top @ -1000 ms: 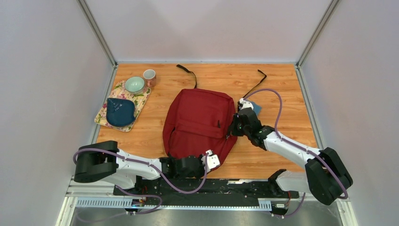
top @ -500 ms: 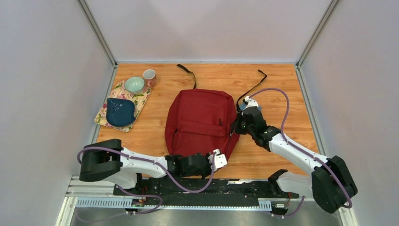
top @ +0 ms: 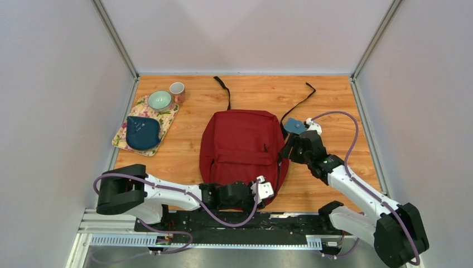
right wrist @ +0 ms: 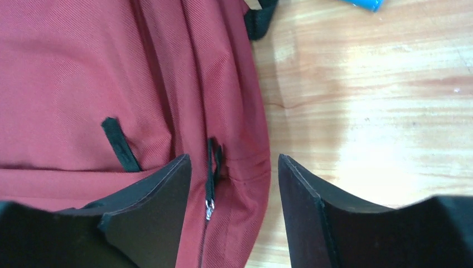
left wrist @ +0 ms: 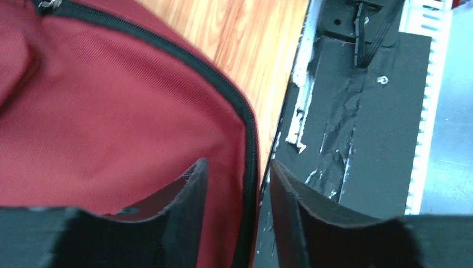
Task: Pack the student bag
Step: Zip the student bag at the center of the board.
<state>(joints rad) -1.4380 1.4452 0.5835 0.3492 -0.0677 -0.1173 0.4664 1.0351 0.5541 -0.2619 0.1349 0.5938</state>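
The student bag (top: 240, 146), dark red with black zippers, lies flat in the middle of the table. My left gripper (top: 262, 190) is at its near right corner. In the left wrist view this gripper (left wrist: 237, 163) is open, and the bag's zipper edge (left wrist: 248, 139) runs between the jaws without being pinched. My right gripper (top: 288, 149) is at the bag's right side. It is also open (right wrist: 234, 157), astride the side seam, with a zipper pull (right wrist: 210, 207) between the fingers. A small teal wallet (top: 294, 126) lies just beyond the right gripper.
A floral tray (top: 127, 144) at the left holds a dark blue pouch (top: 142, 132) and a green bowl (top: 159, 100). A pink cup (top: 177, 89) stands beside the tray. The bag's black straps (top: 225, 89) trail toward the back wall. The black base rail (left wrist: 362, 128) borders the near edge.
Both grippers were shut on the bag and have opened, letting it go. The bag has shifted to the right, and the right arm moved right with it.
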